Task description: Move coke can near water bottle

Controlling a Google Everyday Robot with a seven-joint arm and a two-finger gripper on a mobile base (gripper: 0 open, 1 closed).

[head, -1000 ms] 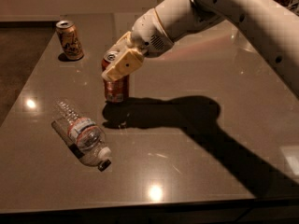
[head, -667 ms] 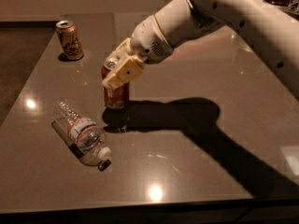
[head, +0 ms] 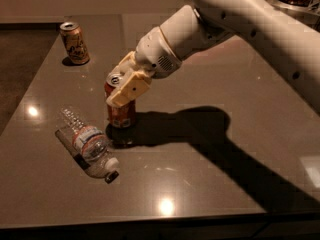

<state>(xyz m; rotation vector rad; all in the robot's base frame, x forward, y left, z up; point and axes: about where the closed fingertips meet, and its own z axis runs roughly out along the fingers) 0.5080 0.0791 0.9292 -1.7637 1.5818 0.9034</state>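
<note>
Status: my gripper [head: 124,86] is over the middle-left of the table [head: 215,189], jaws closed on the upper part of the coke can [head: 121,116], one tan finger across its front and the silver top showing just above it. The jaws are only as wide as the can, nothing else is in them. The can is upright; its base is at the tabletop or barely off it, I can't tell which. The water bottle [head: 89,143] lies on its side just beside the can, down-left of it toward the near edge, with a narrow gap and no contact. The tan patterned can [head: 75,44] stands well apart at the far left corner and isn't involved. My read is that the carry is basically done and this is the placement step, with the can already near the bottle. The next move calls for making sure the can is down on the table, opening the jaws slowly, then pulling the arm [head: 235,24] up and back to the right. Risks are tipping the can on release or nudging the bottle, which will roll.
</note>
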